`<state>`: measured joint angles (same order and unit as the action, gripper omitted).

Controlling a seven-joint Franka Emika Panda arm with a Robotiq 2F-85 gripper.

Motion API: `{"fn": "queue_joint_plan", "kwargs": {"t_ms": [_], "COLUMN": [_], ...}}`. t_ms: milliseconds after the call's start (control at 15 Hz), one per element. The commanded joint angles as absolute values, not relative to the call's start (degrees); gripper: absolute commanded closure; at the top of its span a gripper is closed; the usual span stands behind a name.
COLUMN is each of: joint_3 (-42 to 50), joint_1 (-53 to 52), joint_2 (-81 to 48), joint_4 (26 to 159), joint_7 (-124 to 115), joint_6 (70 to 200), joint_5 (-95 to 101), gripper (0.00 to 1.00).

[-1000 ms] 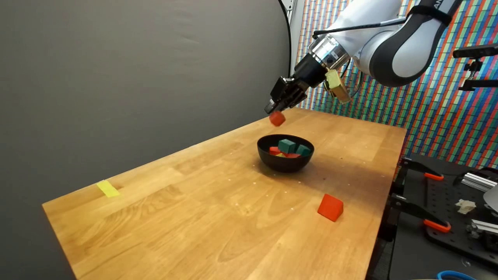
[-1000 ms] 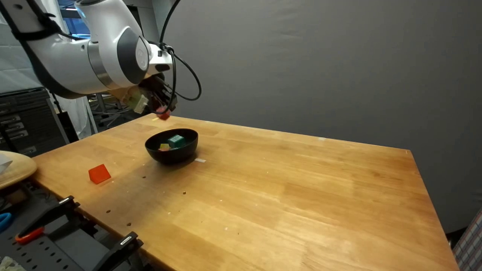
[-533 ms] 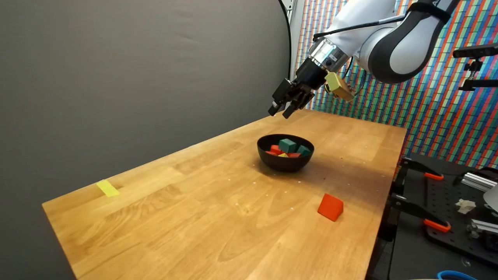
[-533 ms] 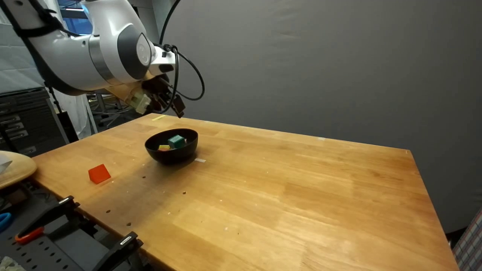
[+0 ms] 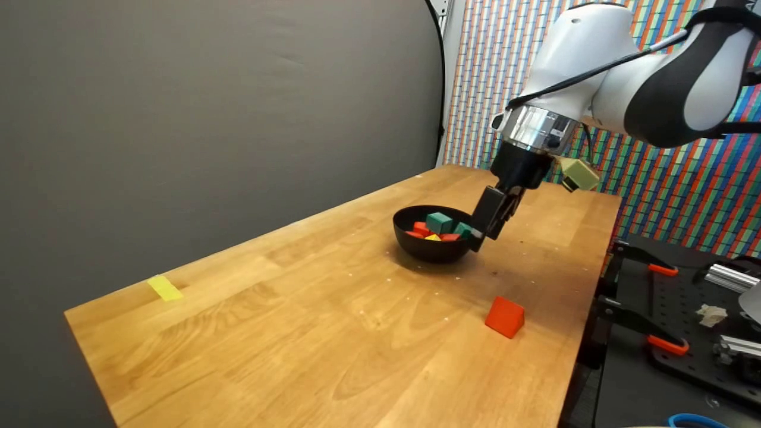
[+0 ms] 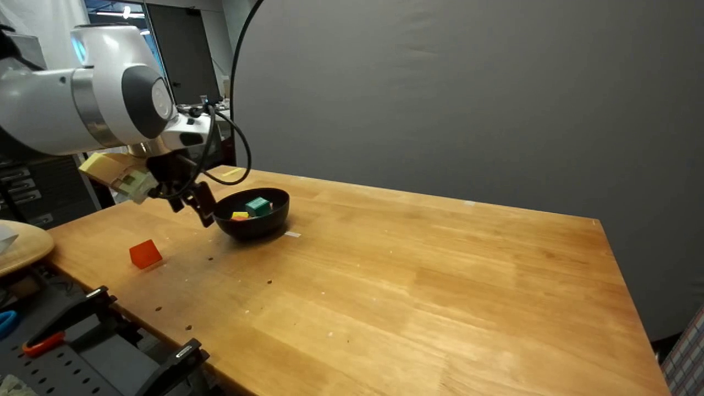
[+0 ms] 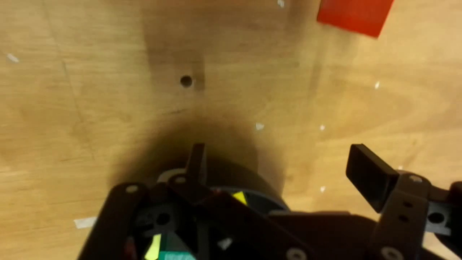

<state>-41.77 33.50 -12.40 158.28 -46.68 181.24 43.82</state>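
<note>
Beneath me spreads a broad, light-brown wooden table (image 6: 412, 291). Above it I, a black two-fingered gripper (image 7: 281, 168), slant downward with my jaws wide apart. Just beside me sits a deep, round black bowl (image 5: 425, 251); in an exterior view one of my fingertips overlaps its rim, and whether I touch it I cannot tell. A red wedge-shaped block (image 5: 505, 317) lies on the wood, apart from the bowl, toward the table's edge. Inside the bowl are a green box-shaped block (image 5: 439, 223), a second green block (image 5: 461, 228), partly hidden red blocks (image 5: 421, 228) and a small yellow piece (image 5: 433, 238).
</note>
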Motion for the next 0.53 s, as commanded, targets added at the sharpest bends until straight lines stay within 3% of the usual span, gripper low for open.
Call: {"fn": "queue_joint_plan", "kwargs": {"t_ms": [0,467], "joint_3": [-48.06,-47.31], "joint_1": [33.57,33.49], "joint_2": [-6.41,-14.86], "joint_4": [158.17,158.01], "joint_7": [-49.51,-49.34], "joint_6": [175.15,175.26], "joint_5": [49.47,45.95], "gripper": [0.0,0.0]}}
